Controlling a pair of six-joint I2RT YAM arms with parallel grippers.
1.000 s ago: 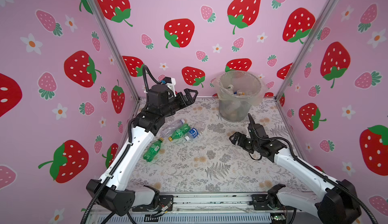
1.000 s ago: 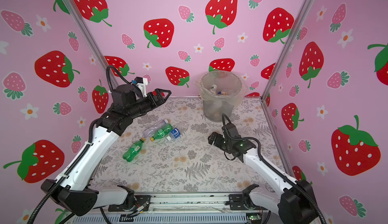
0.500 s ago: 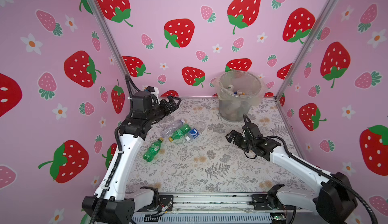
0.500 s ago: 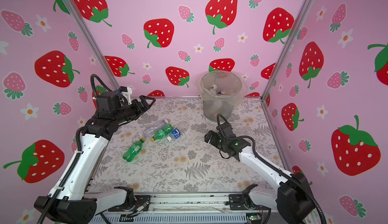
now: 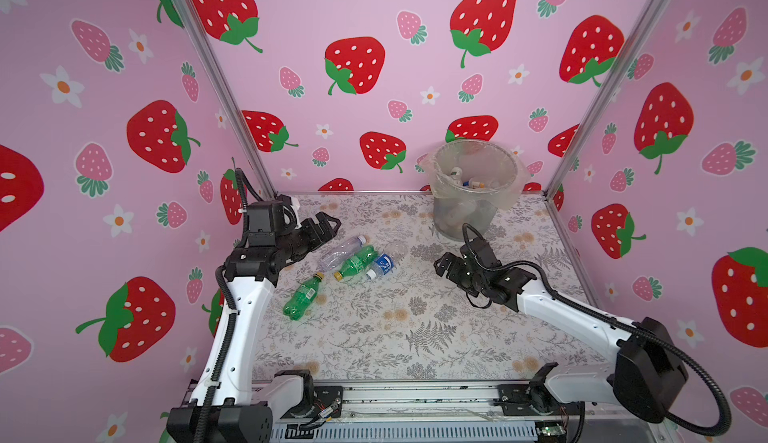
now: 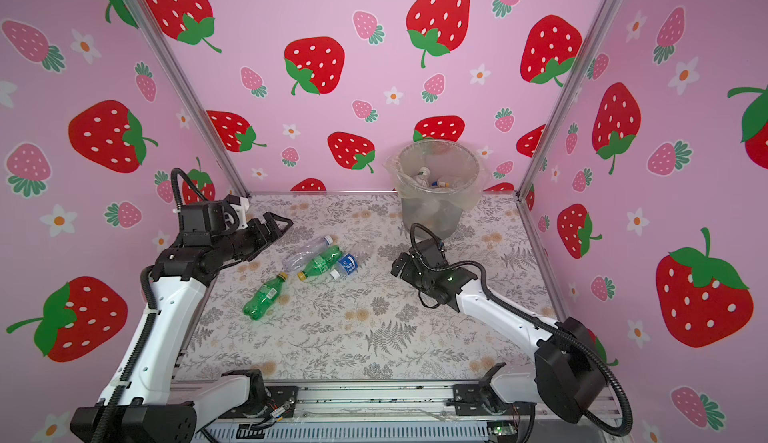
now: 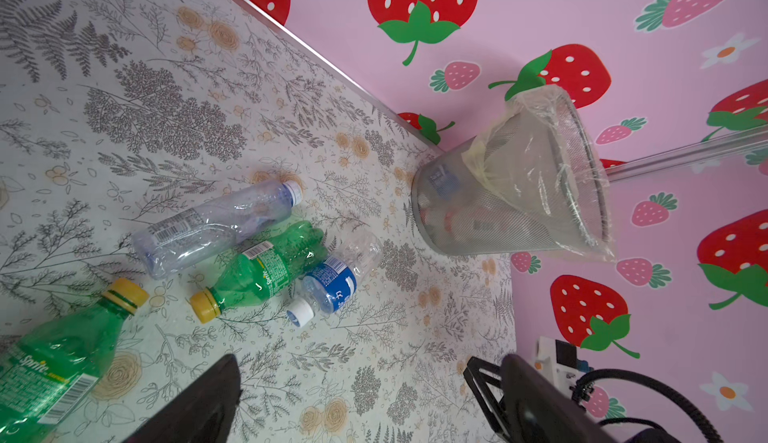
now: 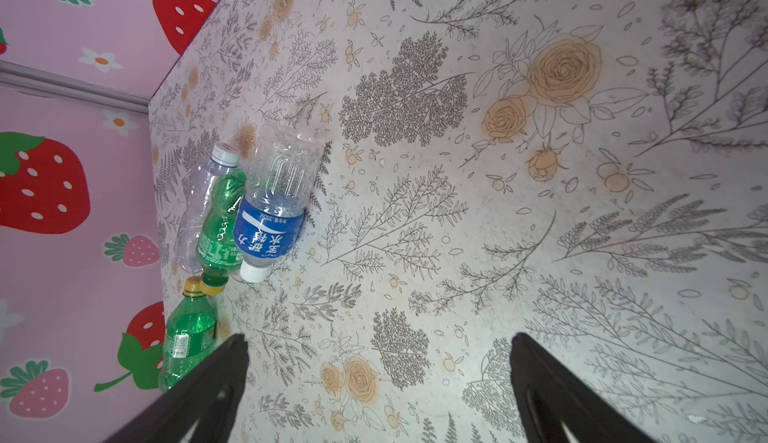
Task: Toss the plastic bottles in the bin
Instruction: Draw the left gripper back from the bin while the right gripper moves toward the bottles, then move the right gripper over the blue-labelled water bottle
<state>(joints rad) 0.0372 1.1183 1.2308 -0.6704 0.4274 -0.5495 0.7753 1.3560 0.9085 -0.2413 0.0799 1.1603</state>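
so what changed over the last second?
The left gripper pulled back from the bin side, moving leftward and lower, and ended beside the four loose bottles. The right gripper edged left toward them. Both were open and empty throughout, so nothing was grabbed or dropped. The bottles and bin did not move.

Top views look down from the front; nearer wrist views share the bottles (image 7: 266, 270).
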